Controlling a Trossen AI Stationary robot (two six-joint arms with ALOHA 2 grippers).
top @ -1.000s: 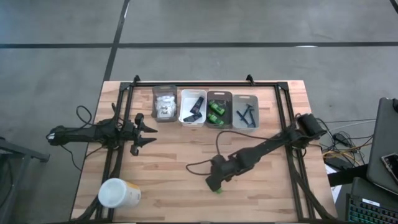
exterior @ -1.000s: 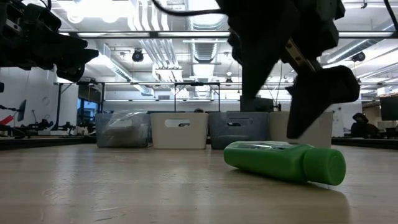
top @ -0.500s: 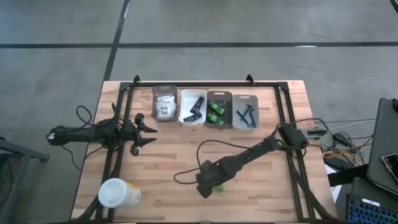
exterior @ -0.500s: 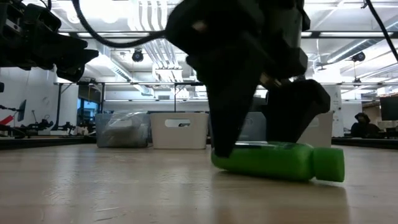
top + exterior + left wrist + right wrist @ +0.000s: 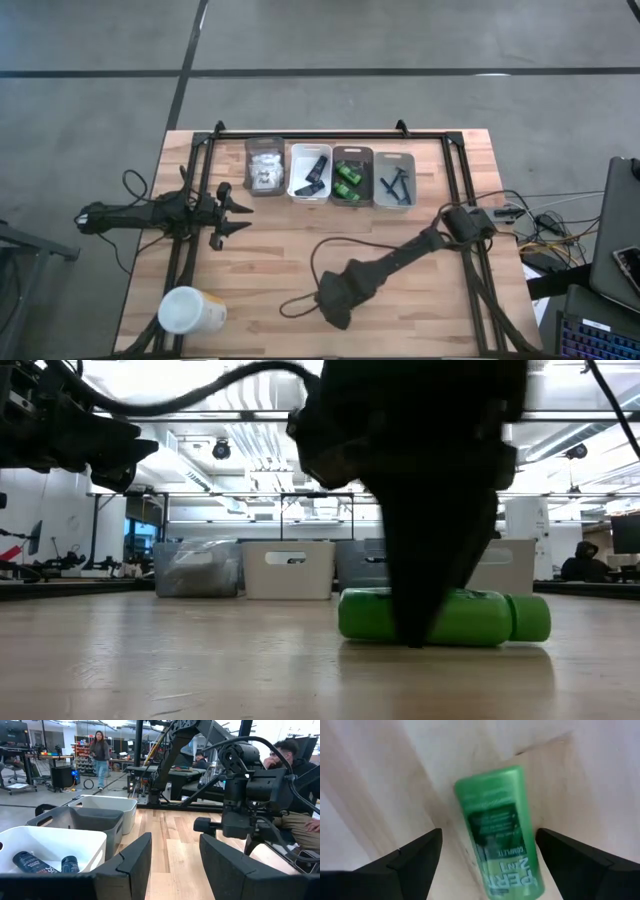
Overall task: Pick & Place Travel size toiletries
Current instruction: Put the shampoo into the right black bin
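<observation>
A green travel bottle (image 5: 497, 835) lies on its side on the wood table, near the near edge; in the low view the green bottle (image 5: 470, 618) shows partly behind the dark gripper. My right gripper (image 5: 489, 834) is open and points down over it, one finger on each side, with a gap showing between each finger and the bottle. From above, the right gripper (image 5: 338, 303) hides the bottle. My left gripper (image 5: 240, 213) is open and waits above the table's left part, touching nothing. Other toiletries lie in the bins at the far edge.
Four small bins stand in a row at the far edge: a clear bin (image 5: 265, 166) with white packets, a white bin (image 5: 310, 172) with black sachets, a dark bin (image 5: 352, 175) with green pieces and a grey bin (image 5: 395, 180) with dark sticks. A white-and-yellow cup (image 5: 190, 310) lies near the left corner. People show in the room beyond.
My right gripper has moved toward the table's left and near edge and come down over the green bottle, and its fingers now stand on either side of it. The bottle has turned slightly on the table and now lies side-on to the low camera.
</observation>
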